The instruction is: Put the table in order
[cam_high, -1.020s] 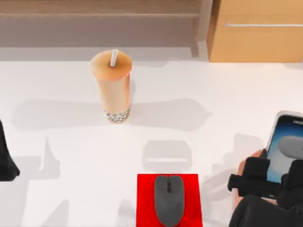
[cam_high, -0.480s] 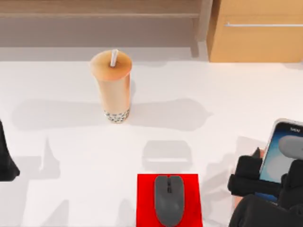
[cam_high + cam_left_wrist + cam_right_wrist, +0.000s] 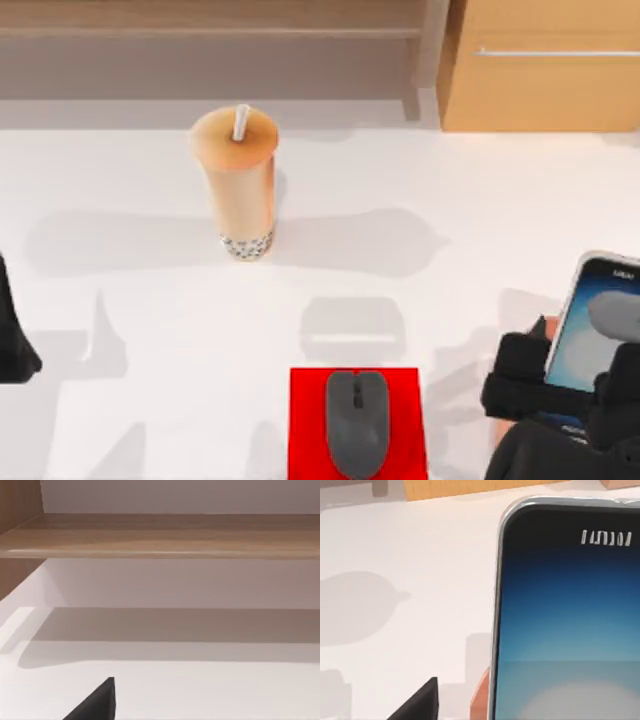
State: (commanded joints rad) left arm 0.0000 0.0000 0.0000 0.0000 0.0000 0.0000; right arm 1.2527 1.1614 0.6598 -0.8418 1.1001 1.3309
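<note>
The mouse point(image 3: 357, 421) already sits on the red mat point(image 3: 306, 425) at the desk's point(image 3: 140, 300) near edge. The right tool point(image 3: 560, 385) is open around a phone point(image 3: 600, 325) at the near right corner; the bubble tea cup point(image 3: 238, 180) remains far left, unhandled.

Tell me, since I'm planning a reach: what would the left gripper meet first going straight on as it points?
Probably nothing close: the left wrist view shows bare white tabletop ahead, then the wall beneath a light-brown wooden shelf. Depth is unclear.
</note>
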